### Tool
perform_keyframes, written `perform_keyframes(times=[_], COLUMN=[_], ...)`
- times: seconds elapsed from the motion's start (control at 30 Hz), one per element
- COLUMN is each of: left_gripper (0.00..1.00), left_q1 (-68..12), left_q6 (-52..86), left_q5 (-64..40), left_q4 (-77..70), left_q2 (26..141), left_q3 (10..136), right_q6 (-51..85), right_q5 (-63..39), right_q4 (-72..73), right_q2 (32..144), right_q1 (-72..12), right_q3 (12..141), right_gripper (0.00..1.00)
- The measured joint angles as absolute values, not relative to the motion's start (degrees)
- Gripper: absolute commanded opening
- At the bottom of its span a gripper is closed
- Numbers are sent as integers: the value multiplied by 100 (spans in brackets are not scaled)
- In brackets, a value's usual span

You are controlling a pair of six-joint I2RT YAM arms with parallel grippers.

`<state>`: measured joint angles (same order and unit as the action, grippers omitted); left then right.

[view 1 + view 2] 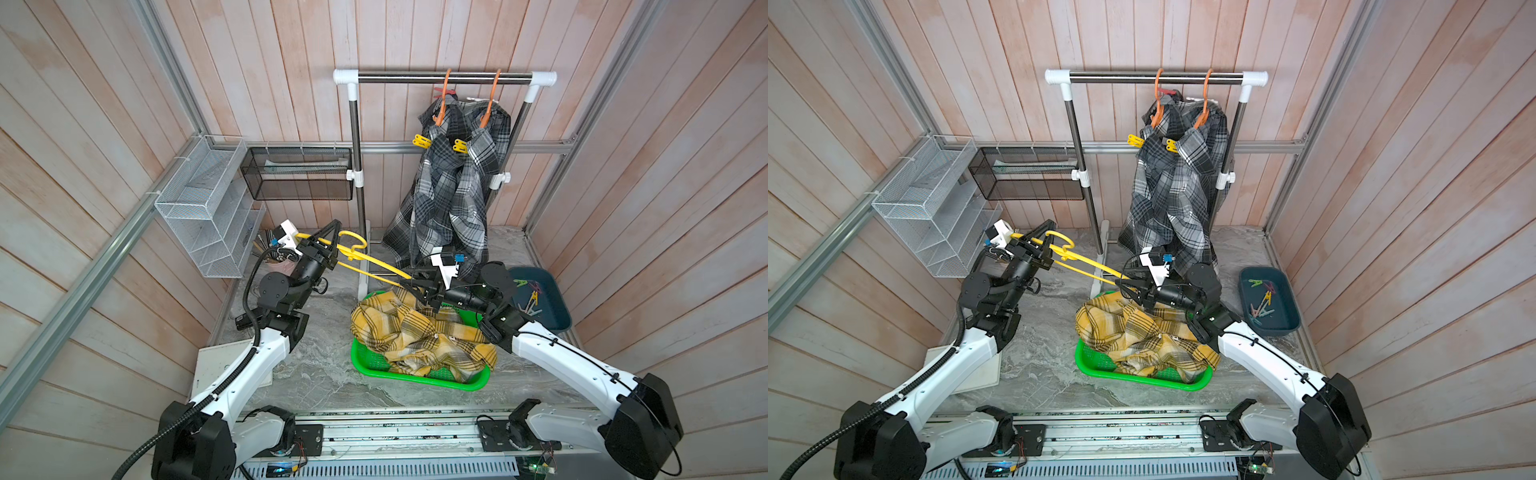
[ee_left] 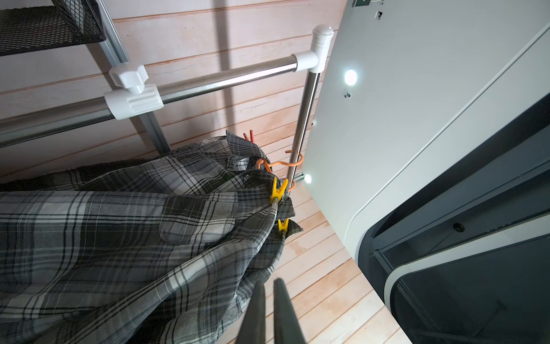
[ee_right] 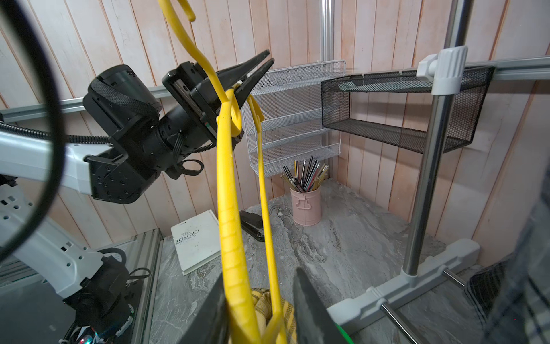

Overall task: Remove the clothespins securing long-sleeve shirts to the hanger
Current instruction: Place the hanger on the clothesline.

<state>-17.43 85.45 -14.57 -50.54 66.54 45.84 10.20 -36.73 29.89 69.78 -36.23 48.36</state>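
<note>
Right wrist view: yellow hanger (image 3: pixel 229 208), pinched shut in left tool (image 3: pixel 269 57) near hook (image 3: pixel 180 31), straddled by open right tool (image 3: pixel 259 277). Yellow shirt (image 1: pixel 399 328) in basket (image 1: pixel 359 357). Clothespins (image 1: pixel 422 141) clipped on grey shirts (image 1: pixel 453 199), rack (image 1: pixel 444 77). Close squarely; avoid twisting.

A shirt (image 1: pixel 419 332) lies in the basket (image 1: pixel 359 357). Behind the basket stands the rack (image 1: pixel 444 77), two shirts (image 1: pixel 453 187) hanging from it with clothespins (image 1: pixel 422 141) on them. Right of the basket sits a tub (image 1: pixel 561 320) holding loose clothespins (image 1: pixel 530 297). A hanger (image 1: pixel 374 266) slants from above the basket's rear edge away leftward.
</note>
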Motion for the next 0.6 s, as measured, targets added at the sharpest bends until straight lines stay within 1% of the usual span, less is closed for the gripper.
perform_keyframes(times=[0.1,0.13,0.2,0.33,0.37,0.4,0.43,0.47,0.5,0.53,0.57,0.6], left_gripper=[0,0,0,0,2,13,34,51,63,72,81,88], left_q1=[-1697,-1691,-1682,-1625,-1608,-1601,-1584,-1557,-1529,-1492,-1455,-1411], left_q6=[8635,8665,8689,8792,8831,8842,8844,8812,8809,8807,8790,8750], left_q5=[-1476,-1479,-1483,-1444,-1446,-1448,-1450,-1476,-1535,-1621,-1693,-1774], left_q4=[-5199,-5234,-5288,-5321,-5341,-5349,-5358,-5358,-5367,-5395,-5409,-5402], left_q2=[6676,6689,6729,6853,6882,6893,6897,6897,6895,6890,6882,6866], left_q3=[4584,4584,4584,4584,4584,4584,4584,4584,4584,4584,4584,4584], right_q6=[1015,1009,967,845,847,834,829,847,878,902,932,950], right_q5=[-3675,-3673,-3671,-3767,-3754,-3747,-3732,-3697,-3618,-3533,-3422,-3319], right_q4=[3000,2998,2995,2932,2851,2786,2674,2574,2464,2322,2174,2051], right_q2=[7019,7024,7026,7026,7026,7028,7028,7030,7028,7028,7028,7028], right_q1=[-3651,-3664,-3673,-3756,-3765,-3765,-3763,-3769,-3771,-3763,-3756,-3754], right_q3=[4838,4842,4845,4886,4928,4967,5035,5122,5225,5345,5454,5535], right_gripper=[35,32,23,2,0,0,0,0,0,0,0,0])
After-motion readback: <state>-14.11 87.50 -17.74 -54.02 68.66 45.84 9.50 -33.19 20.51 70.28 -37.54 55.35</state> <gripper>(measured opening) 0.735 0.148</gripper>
